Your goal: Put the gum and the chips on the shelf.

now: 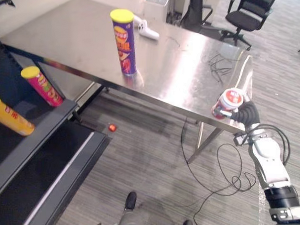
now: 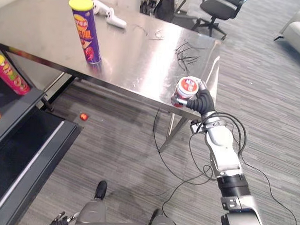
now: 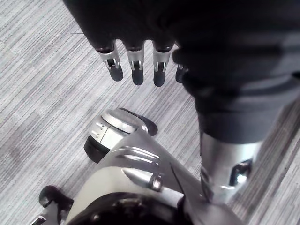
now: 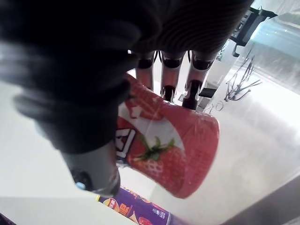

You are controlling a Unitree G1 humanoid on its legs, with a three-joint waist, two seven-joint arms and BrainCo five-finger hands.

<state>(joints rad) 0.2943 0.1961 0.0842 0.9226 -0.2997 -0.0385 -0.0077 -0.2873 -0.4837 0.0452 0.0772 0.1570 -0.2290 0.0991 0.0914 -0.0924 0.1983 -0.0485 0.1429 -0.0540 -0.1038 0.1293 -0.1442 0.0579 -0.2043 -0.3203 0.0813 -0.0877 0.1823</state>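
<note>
Right hand (image 2: 201, 101) clamped on gum tub (image 2: 186, 90) at table (image 1: 191, 74) corner.
Shelf (image 1: 39, 137) lies well to its left, past upright chips can (image 1: 124, 41); left hand (image 3: 136, 68) hangs open-fingered.

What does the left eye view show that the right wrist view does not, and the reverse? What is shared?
Left eye view adds: the shelf with a pink can and a yellow can on it, and a white controller. Right wrist view adds: the strawberry picture on the gum canister, with fingers curled over it. Shared: the right hand gripping that canister, the purple chips can, the steel table.
</note>
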